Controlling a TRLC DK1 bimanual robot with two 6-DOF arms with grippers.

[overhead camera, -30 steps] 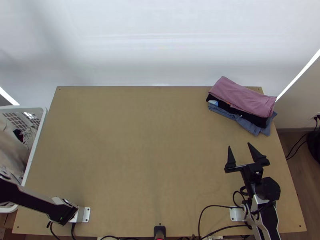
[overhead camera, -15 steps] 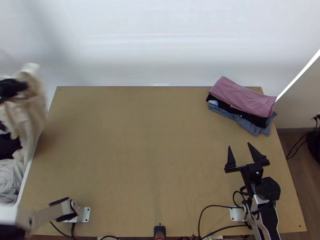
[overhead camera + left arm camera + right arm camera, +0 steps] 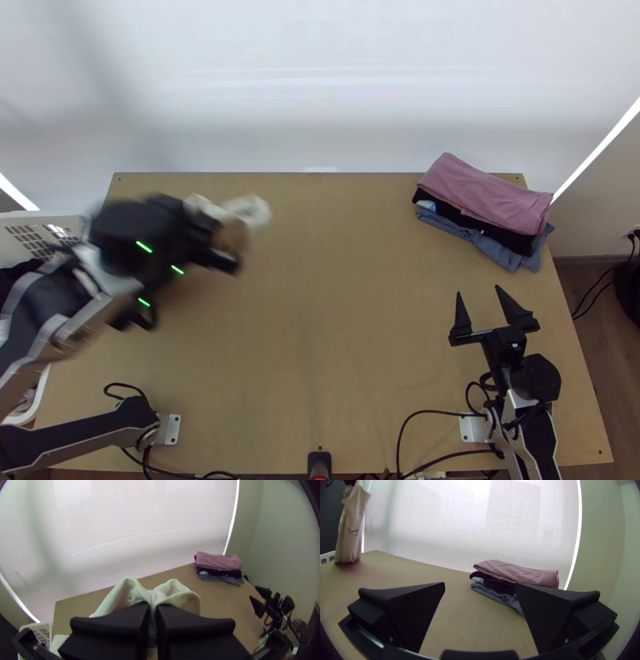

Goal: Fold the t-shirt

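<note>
The t-shirt (image 3: 350,541) is pinched by the left gripper (image 3: 152,605) and hung below it, probably for easier spreading, while the right gripper (image 3: 478,290) is spread open.

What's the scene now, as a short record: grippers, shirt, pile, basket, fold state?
Left gripper: shut on the shirt, over the table's left part
Right gripper: open, nothing between its fingers, nearer side of the pile
Shirt: pale, gathered at the grip, hanging down; part held unclear
Pile: folded clothes, far right corner of the table; pink on top, black under it, blue-grey lowest
Basket: white, at the table's left edge
Fold: not begun
</note>
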